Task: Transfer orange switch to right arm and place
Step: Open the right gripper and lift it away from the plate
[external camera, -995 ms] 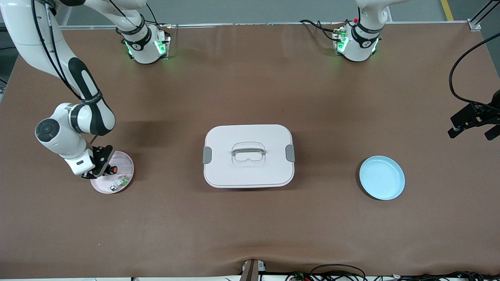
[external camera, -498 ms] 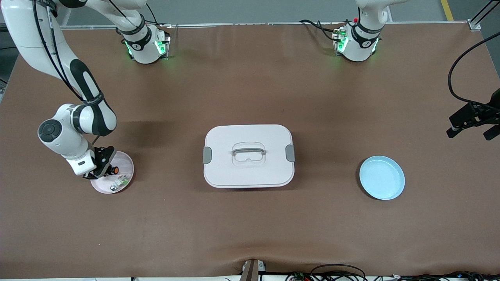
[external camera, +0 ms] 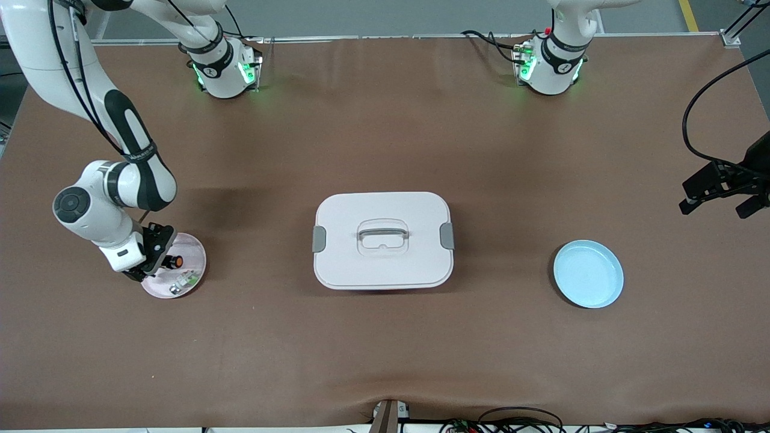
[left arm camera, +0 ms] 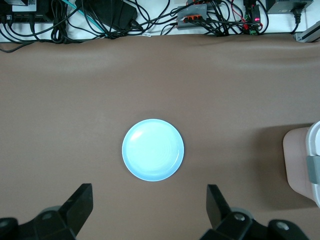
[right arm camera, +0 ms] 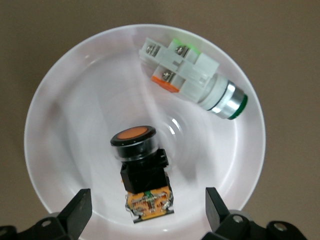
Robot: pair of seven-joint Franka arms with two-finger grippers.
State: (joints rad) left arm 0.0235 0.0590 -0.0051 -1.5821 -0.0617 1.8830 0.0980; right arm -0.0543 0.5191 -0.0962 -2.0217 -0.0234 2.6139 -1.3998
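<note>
Here the orange switch (right arm camera: 141, 171) lay on its side in the pink plate (right arm camera: 55, 120) toward the right arm's end of the worktop (external camera: 385, 349), beside a green-and-silver part (right arm camera: 192, 80) in the same plate. The right end effector (right arm camera: 145, 212) hung just over the plate with its fingers (right arm camera: 76, 210) spread wide on either side of the switch, gripping nothing. The left end effector (left arm camera: 150, 210) was up over the left arm's end of the worktop, spread wide and empty, above a blue plate (left arm camera: 153, 149). A lidded white box (external camera: 382, 240) sat between the plates.
</note>
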